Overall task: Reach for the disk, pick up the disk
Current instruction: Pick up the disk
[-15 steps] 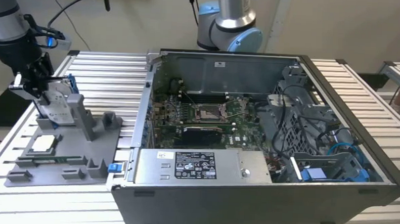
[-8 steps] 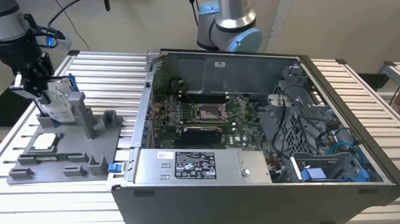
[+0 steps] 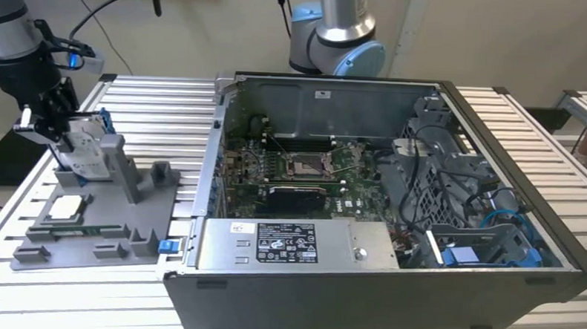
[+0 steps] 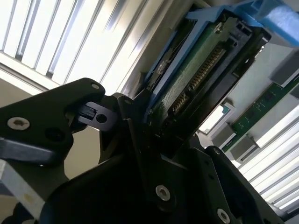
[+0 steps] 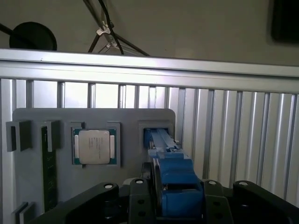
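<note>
The gripper (image 3: 49, 128) hangs over the far end of a grey fixture tray (image 3: 122, 224), which lies on the slatted metal table (image 3: 533, 123) at the exterior view's left, beside the open computer case (image 3: 367, 301). The disk (image 3: 88, 152) stands upright on its edge in a slot at that far end of the tray, with the silver body and its blue bracket rising above the grey posts around it.

In the first wrist view the gripper (image 5: 177, 205) straddles the top edge of the disk (image 5: 173, 165). One black finger sits against each side of the blue bracket with no gap showing, so it appears to be clamped onto the disk. From there the disk's narrow edge runs on to the tray's slot.

The second wrist view shows the disk (image 4: 196, 79) from its underside, with its green circuit board and a row of connector pins framed in blue. Its lower part sits between the fingers of the gripper (image 4: 159, 135).

On the tray, nearer than the disk, a small square silver chip (image 3: 66, 206) lies in its own recess. A green memory stick (image 3: 68, 231) lies just beside it, nearer still. Both are apart from the gripper.
</note>
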Tool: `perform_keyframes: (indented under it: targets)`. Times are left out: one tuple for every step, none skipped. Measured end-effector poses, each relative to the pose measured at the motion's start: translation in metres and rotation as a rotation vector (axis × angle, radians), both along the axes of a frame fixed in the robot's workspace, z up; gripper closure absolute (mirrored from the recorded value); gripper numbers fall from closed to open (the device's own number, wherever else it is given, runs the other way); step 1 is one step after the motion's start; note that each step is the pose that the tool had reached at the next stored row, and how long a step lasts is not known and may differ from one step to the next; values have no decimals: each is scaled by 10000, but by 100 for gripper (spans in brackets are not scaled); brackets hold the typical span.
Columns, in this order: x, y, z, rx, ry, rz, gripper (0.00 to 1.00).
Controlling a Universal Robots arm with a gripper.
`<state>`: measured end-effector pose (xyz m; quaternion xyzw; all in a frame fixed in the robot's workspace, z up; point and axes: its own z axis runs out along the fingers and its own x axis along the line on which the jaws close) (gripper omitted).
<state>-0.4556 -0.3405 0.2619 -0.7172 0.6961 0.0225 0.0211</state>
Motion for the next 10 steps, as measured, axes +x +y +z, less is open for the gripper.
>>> perform_keyframes:
  targets:
    - [0, 0, 1, 1, 0, 0, 100]
    - [0, 0, 1, 1, -1, 0, 100]
    - [0, 0, 1, 1, -2, 0, 100]
    - [0, 0, 1, -2, -2, 1, 100]
    - [0, 0, 0, -3, -2, 1, 100]
    - [0, 0, 1, -5, -1, 1, 100]
    - [0, 0, 1, -5, -1, 1, 100]
    - [0, 0, 1, -6, -1, 0, 100]
    - [0, 0, 1, -7, 0, 1, 100]
    - [0, 0, 1, 0, -1, 1, 100]
